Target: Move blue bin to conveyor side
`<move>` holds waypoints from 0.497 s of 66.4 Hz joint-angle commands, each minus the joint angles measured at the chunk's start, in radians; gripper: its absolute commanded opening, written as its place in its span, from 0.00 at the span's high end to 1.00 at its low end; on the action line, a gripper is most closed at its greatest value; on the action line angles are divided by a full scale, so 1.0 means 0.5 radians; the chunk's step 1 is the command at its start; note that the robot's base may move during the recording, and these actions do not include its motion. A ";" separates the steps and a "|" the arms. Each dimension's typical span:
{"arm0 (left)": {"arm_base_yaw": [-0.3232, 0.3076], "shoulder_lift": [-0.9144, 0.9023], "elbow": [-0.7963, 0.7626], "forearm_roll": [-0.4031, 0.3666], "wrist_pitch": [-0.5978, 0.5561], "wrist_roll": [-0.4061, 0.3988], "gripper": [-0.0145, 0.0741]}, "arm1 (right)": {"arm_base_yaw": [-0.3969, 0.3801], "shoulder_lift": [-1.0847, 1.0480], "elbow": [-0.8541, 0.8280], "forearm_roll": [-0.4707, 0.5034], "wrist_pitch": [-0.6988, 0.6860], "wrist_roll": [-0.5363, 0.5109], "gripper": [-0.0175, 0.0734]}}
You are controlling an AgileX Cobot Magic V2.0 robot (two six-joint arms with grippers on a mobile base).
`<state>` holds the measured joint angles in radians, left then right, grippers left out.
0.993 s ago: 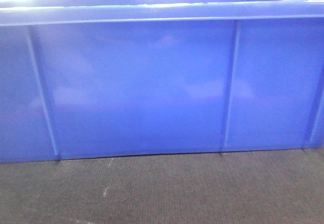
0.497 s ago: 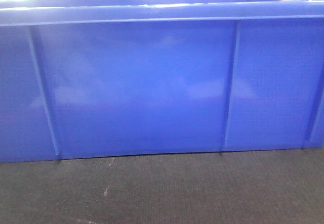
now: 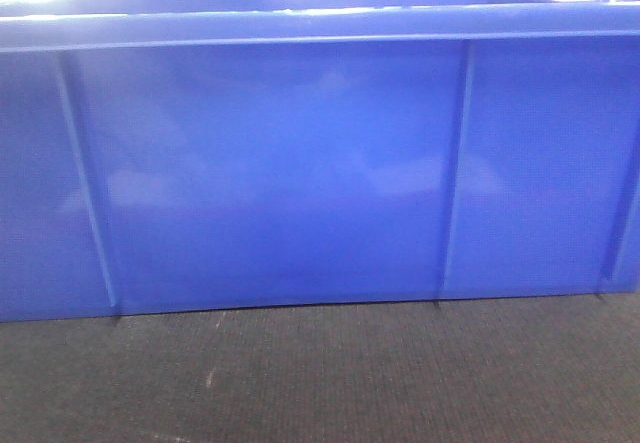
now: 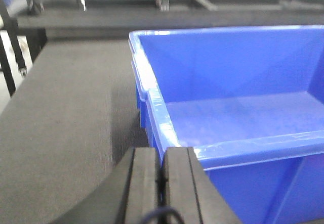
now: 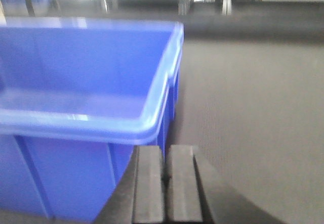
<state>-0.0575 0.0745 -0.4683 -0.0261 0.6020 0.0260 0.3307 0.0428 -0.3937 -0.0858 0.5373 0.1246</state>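
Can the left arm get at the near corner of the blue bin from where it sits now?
Probably yes. The left gripper, jaws shut together, sits just short of the blue bin at its near corner, with only bare conveyor belt alongside. It would have to open first to take the rim.

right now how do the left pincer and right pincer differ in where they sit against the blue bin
The left pincer sits at the near left corner of the blue bin, with the belt open on its left. The right pincer sits at the near right corner, with the belt on its right. The left one's rim corner looks directly above its fingers; the right one's sits slightly up and left. Both are shut with fingers pressed together, gripping nothing, low beside the bin wall.
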 commanded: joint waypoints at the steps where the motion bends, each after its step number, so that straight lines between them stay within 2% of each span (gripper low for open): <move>1: -0.001 -0.139 0.040 0.023 -0.052 -0.016 0.85 | 0.000 -0.086 0.025 -0.047 -0.078 -0.004 0.89; 8: -0.001 -0.149 0.048 0.077 -0.038 -0.016 0.85 | 0.000 -0.086 0.021 -0.056 -0.088 -0.004 0.89; 33: 0.002 -0.149 0.048 0.076 -0.032 -0.016 0.85 | 0.000 -0.086 0.021 -0.056 -0.163 -0.004 0.89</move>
<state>-0.0575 0.0054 -0.4470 0.0118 0.6003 0.0238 0.3307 0.0069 -0.3862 -0.1042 0.4862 0.1246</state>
